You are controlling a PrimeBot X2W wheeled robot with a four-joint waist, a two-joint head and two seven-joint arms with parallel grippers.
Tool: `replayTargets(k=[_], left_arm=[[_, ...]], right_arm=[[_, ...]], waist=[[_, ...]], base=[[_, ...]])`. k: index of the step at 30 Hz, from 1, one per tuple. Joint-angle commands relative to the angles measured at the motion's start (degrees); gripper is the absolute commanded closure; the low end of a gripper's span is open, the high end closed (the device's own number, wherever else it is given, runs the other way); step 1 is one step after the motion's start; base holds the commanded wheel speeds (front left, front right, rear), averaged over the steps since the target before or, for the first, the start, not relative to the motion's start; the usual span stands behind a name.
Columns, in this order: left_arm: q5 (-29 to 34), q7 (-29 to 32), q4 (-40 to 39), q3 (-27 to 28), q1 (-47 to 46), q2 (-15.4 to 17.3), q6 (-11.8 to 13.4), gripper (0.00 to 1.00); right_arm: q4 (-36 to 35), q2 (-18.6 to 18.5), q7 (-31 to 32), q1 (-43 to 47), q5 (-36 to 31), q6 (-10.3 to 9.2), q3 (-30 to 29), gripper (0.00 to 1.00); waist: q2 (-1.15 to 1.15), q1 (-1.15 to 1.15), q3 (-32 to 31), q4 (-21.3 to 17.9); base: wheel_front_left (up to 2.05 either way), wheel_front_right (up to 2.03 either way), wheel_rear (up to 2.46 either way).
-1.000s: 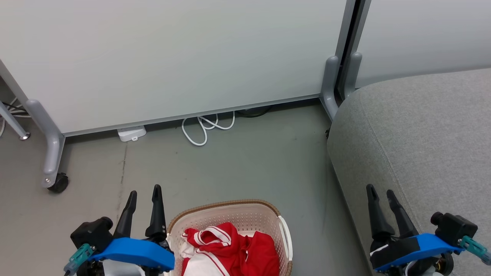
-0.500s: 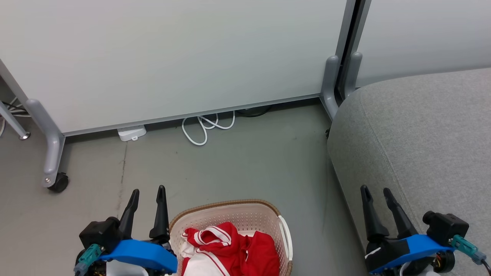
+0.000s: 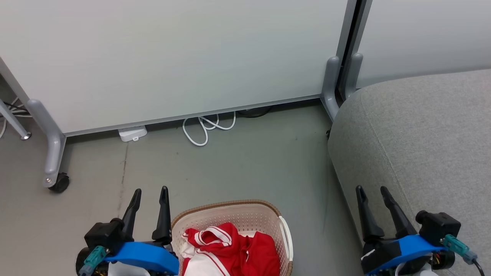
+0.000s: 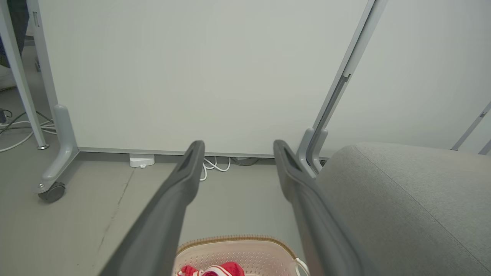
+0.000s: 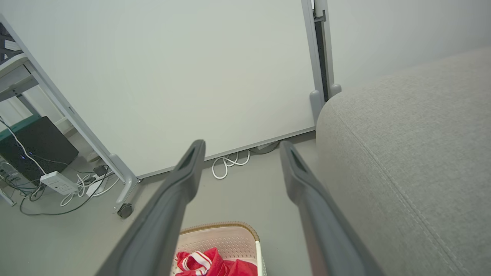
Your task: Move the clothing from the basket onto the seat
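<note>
The head camera looks steeply down, the basket (image 3: 226, 204) at its bottom edge. Both wrist cameras sit lower, facing forward at the white partition (image 4: 191, 76); all three views share basket, partition and grey sofa cushion (image 3: 422, 134).

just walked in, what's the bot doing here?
Laundry transfer, with no pick made yet. The red and white clothing lies bunched in the basket on the floor, and neither gripper holds any of it. The left gripper hovers open just left of the basket. The right gripper hovers open at the edge of the grey seat nearest the basket. No garment shows on the seat.
</note>
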Motion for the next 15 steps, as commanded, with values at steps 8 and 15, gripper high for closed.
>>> replayTargets(k=[8,15], left_arm=[[2.9,-1.3,0.4,0.0,-1.1,-0.1,-0.5,0.0],[5.0,-2.1,1.1,-0.1,-1.3,-0.1,-0.7,0.0]], right_arm=[[0.4,-0.4,-1.1,-0.7,-3.7,0.13,0.3,0.0],[0.8,-0.4,-1.8,-0.9,-6.4,0.13,0.2,0.0]], waist=[[0.0,0.0,0.1,0.1],[0.0,0.0,0.2,0.2]], base=[[0.0,0.0,0.0],[0.0,0.0,0.0]])
